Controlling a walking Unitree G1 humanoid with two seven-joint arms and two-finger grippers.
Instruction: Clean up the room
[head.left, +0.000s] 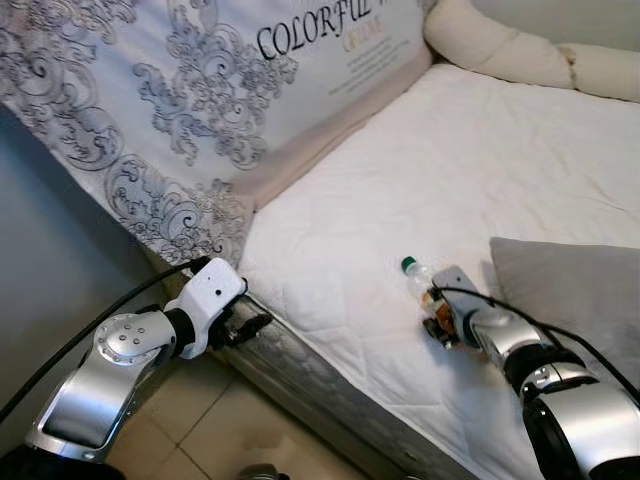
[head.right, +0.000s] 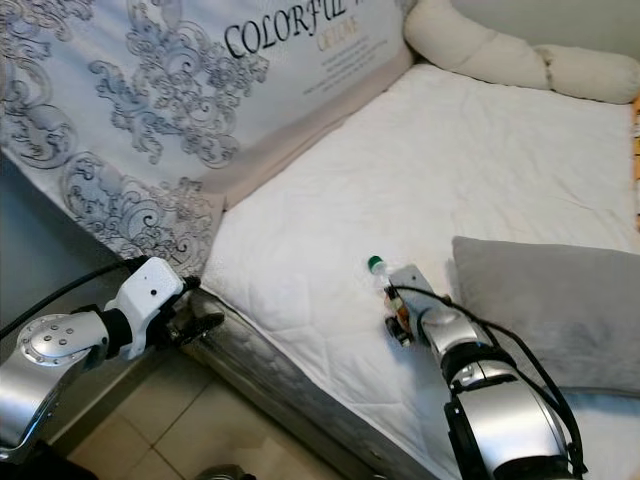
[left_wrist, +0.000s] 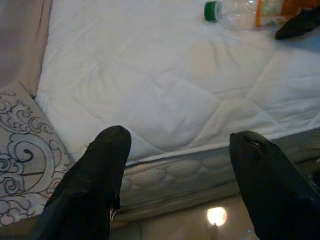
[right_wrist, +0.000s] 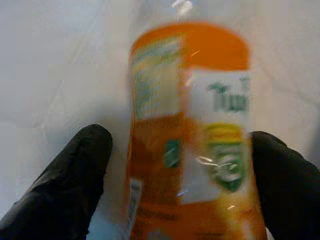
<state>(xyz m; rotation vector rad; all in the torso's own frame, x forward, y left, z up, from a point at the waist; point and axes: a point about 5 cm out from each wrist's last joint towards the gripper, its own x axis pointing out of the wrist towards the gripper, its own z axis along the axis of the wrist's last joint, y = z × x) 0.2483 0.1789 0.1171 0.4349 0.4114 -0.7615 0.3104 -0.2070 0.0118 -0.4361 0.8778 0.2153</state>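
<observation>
While the plastic bottle (head.left: 422, 290) lies on the white mattress (head.left: 400, 200), the right pincer (right_wrist: 180, 165) straddles its orange label, fingers spread, not clamped; the left pincer (left_wrist: 175, 165) hangs wide beside the bed edge.

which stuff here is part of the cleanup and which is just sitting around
Part of the job:
- plastic bottle with green cap and orange label, lying on the white mattress
- right gripper, fingers open on either side of the bottle
- left gripper, open, by the mattress edge

Just there:
- grey pillow
- cream bolster
- patterned bedcover
</observation>
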